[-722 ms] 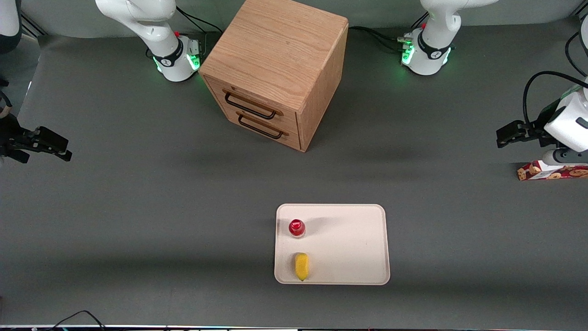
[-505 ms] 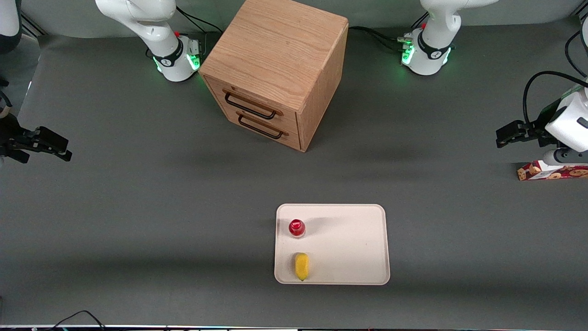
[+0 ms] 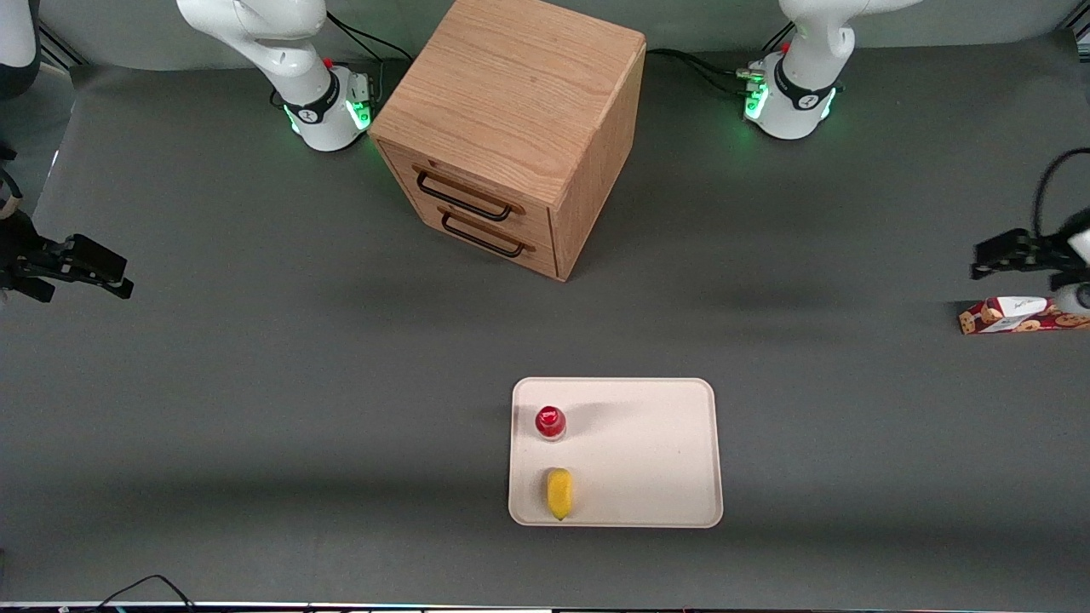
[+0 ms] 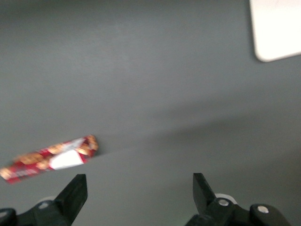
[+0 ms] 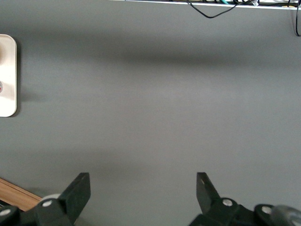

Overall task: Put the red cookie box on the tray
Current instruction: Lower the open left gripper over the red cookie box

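Observation:
The red cookie box (image 3: 1022, 316) lies flat on the grey table at the working arm's end; its cookie pictures and white patch show in the left wrist view (image 4: 49, 158). My left gripper (image 3: 982, 260) hovers above the table close to the box, slightly farther from the front camera than it. The gripper (image 4: 139, 188) is open, with only bare table between its fingers, and the box lies off to one side of them. The beige tray (image 3: 647, 451) sits near the table's front middle, well apart from the box; one rounded corner of the tray (image 4: 277, 28) shows in the wrist view.
On the tray stand a small red-capped bottle (image 3: 550, 421) and a yellow item (image 3: 559, 493), both along the short side toward the parked arm. A wooden drawer cabinet (image 3: 519, 128) stands farther from the front camera than the tray, both drawers shut.
My left gripper has moved sideways toward the working arm's end of the table, staying open. The box, the tray and the things on it have not moved.

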You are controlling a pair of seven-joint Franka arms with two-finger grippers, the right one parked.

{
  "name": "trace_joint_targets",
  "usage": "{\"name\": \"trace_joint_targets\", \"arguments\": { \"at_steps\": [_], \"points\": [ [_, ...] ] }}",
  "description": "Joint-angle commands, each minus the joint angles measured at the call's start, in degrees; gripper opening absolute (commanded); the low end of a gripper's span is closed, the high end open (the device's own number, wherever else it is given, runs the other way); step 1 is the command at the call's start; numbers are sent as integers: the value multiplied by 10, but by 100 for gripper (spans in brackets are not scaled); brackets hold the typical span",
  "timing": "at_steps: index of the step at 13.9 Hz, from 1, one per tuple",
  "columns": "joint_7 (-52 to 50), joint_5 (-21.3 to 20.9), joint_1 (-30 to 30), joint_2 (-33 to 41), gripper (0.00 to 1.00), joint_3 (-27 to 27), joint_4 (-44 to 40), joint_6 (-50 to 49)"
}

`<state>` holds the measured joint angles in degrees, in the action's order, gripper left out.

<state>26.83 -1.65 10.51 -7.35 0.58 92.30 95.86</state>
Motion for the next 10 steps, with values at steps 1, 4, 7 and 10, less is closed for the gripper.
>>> {"name": "trace_joint_targets", "arguments": {
  "at_steps": [1,4,7,10],
  "points": [
    [194,-3,41,-38,100,-16,-16,19],
    [405,5,119,-90,100,-17,-17,77],
    [570,6,162,-131,100,-17,-16,131],
    [675,7,183,-169,100,-18,-16,151]
  ]
}}
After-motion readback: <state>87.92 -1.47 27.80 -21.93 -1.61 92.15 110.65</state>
